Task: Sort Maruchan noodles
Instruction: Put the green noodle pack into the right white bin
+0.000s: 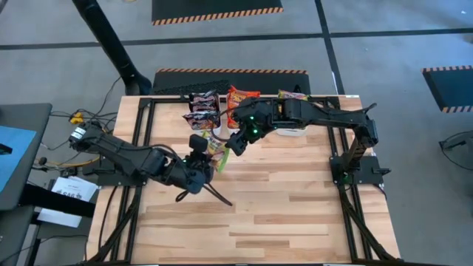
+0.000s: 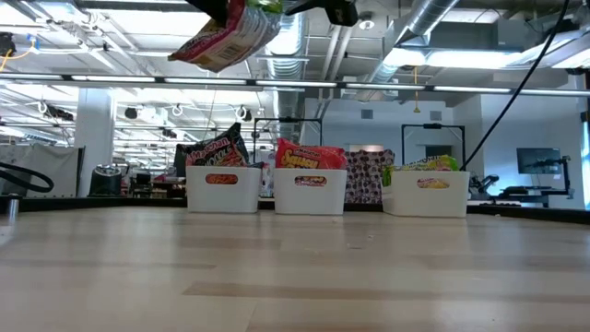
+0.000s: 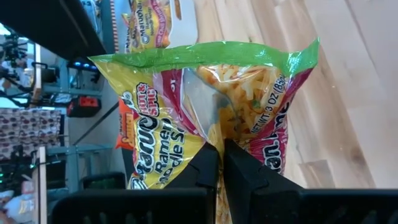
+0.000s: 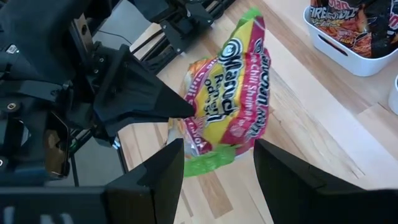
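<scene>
— Green-topped, yellow and pink crinkly ramen packet: where?
— Mid-air, centre of the high view, pinched by the left gripper, clenched on its middle.
— And the right gripper?
— Partly open just beside it, not touching. Three white rectangular plastic bins line the frame's upper middle.

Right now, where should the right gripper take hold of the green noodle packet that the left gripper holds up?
Probably at the free green sealed edge of the packet, away from the middle, which the left gripper pinches. That flat, thin edge hangs between the right gripper's open fingers, so it could close straight on it from its own side.
</scene>
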